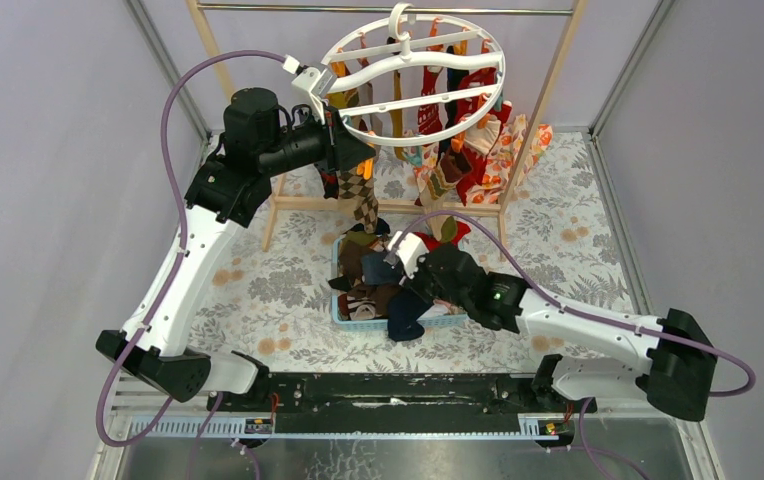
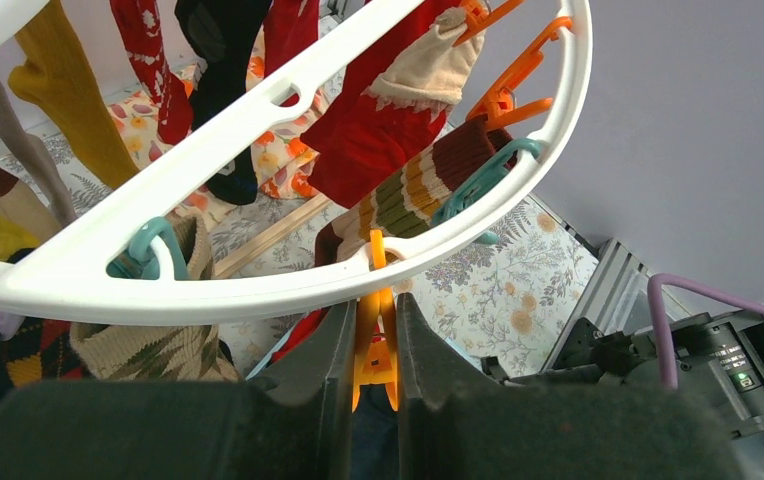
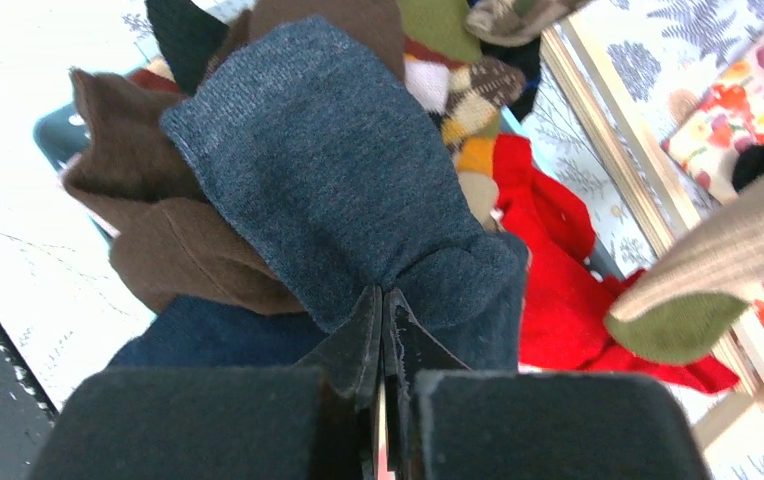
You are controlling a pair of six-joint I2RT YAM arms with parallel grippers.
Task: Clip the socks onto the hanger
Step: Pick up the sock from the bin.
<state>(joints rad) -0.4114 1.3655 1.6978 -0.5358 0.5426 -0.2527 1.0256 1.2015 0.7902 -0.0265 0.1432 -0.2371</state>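
Note:
The white oval hanger (image 1: 413,85) hangs from the rod with several socks clipped on, and its rim (image 2: 258,285) fills the left wrist view. My left gripper (image 1: 350,150) is raised at the hanger's near left rim and shut on an orange clip (image 2: 376,340) dangling from it. A brown argyle sock (image 1: 362,195) hangs just beside it. My right gripper (image 1: 405,268) is over the basket, shut at the edge of a slate-blue sock (image 3: 338,170), which lies across the pile. More socks, brown (image 3: 158,240) and red (image 3: 548,250), lie beneath it.
A light blue basket (image 1: 358,323) of loose socks sits mid-table on a floral cloth. A wooden-framed rack (image 1: 378,208) with a metal rod stands behind. An orange-and-white floral cloth (image 1: 503,150) lies at the rack's right. Metal frame posts border both sides.

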